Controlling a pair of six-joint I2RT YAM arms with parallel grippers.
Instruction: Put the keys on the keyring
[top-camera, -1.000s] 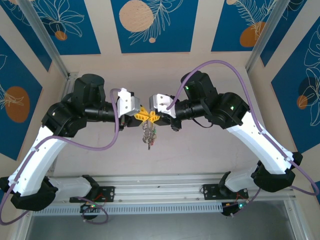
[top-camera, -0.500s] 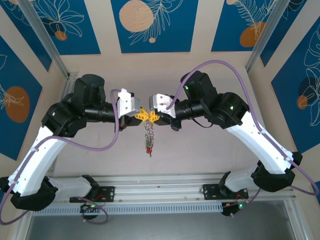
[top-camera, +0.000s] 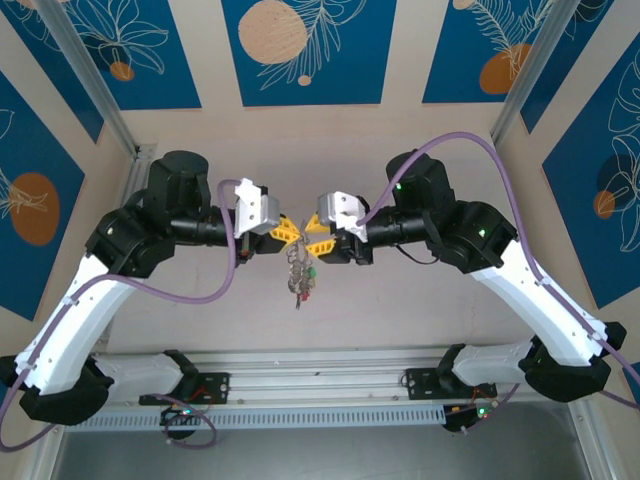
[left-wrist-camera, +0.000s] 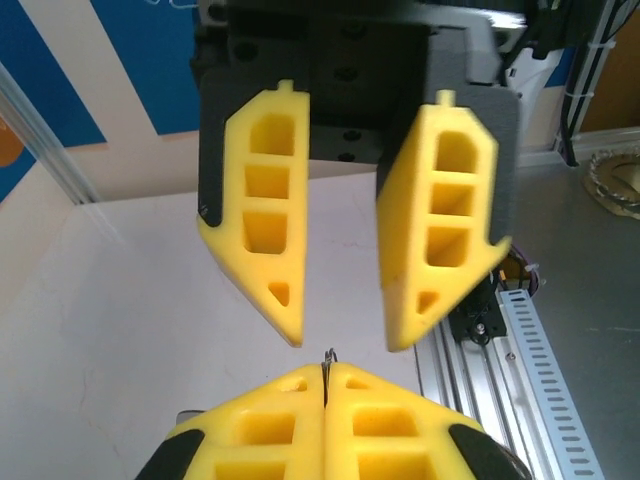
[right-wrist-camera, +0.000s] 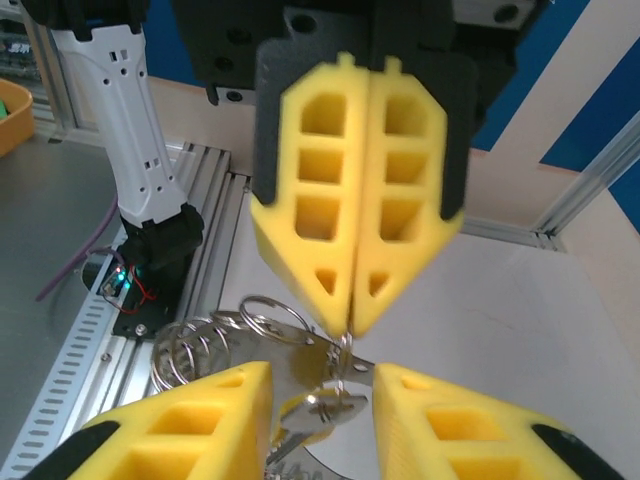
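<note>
Above the table, midway between the two arms, the left gripper is fully closed. Its yellow pads pinch a thin wire of the keyring. The keys hang in a bunch directly below its tips. The right gripper faces the left one tip to tip, with its jaws parted. In the right wrist view, the bunch sits in the gap between its fingers; contact with them cannot be confirmed.
</note>
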